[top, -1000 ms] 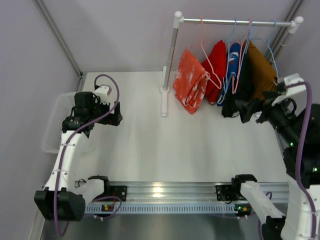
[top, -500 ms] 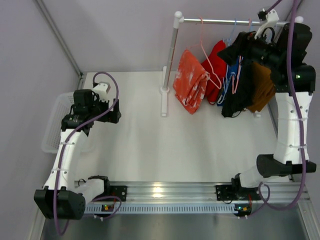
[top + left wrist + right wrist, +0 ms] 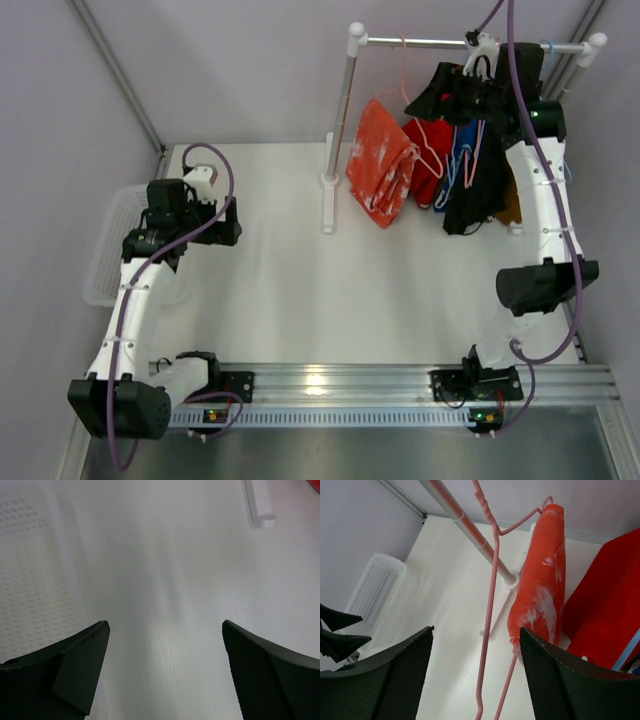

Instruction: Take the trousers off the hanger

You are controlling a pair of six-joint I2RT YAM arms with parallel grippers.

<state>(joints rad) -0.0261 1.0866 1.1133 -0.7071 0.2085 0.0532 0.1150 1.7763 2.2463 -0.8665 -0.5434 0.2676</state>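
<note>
Trousers [image 3: 440, 175] of soft folded cloth hang in a row from thin wire hangers on a metal rail [image 3: 420, 42] at the far right of the white counter [image 3: 300, 280]. Leftmost is the orange-red pair [image 3: 382, 170], dusted with white speckles and draped in a long, narrow fold. Beside it hang the plain red pair [image 3: 425, 150], the blue-and-white pair [image 3: 462, 150] and the black pair [image 3: 480, 195]. Only a sliver of the brown pair [image 3: 514, 207] shows, behind the right arm.

The right gripper [image 3: 428, 98] is raised to the rail above the red garments. In the wrist view its jaws stand apart, their inner faces finely dimpled. The pink hanger [image 3: 489, 605], a slim wire with a twisted neck, runs down between them, and I cannot tell whether it touches either one. That hanger carries the orange-red pair, which is beyond the jaws.

The left gripper [image 3: 228, 222] hovers low over the left side of the counter, jaws wide open and holding nothing. A white perforated plastic basket [image 3: 30, 580] sits just beside it. The flat white foot [image 3: 260, 505] of the rail's post lies farther off.
</note>
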